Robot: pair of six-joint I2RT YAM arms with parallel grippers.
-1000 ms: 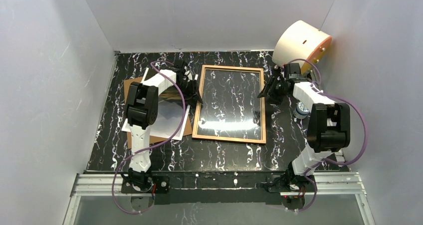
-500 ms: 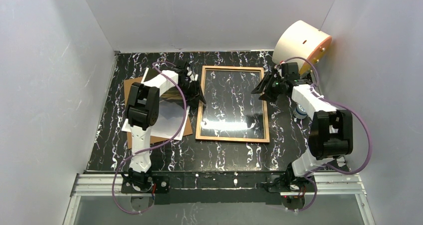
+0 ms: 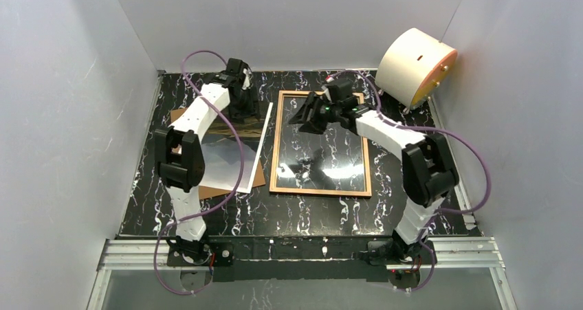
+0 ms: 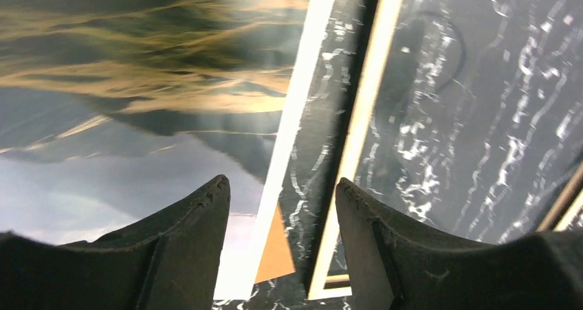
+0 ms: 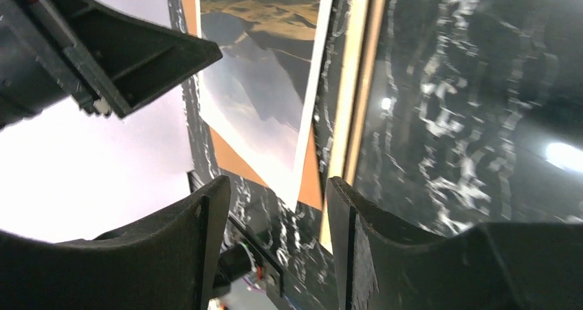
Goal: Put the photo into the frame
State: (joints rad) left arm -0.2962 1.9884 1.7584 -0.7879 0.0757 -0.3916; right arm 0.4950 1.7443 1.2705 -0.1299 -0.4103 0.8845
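Paper photo (image 3: pixel 230 155) flat on brown backing board (image 4: pixel 275 258), just left of frame (image 3: pixel 320 188) on tabletop (image 3: pixel 309 217). Left jaws apart, empty, over photo's right margin; right jaws apart, empty, over frame. Risk: flat sheet resists pinch, may crease; close arms may collide.
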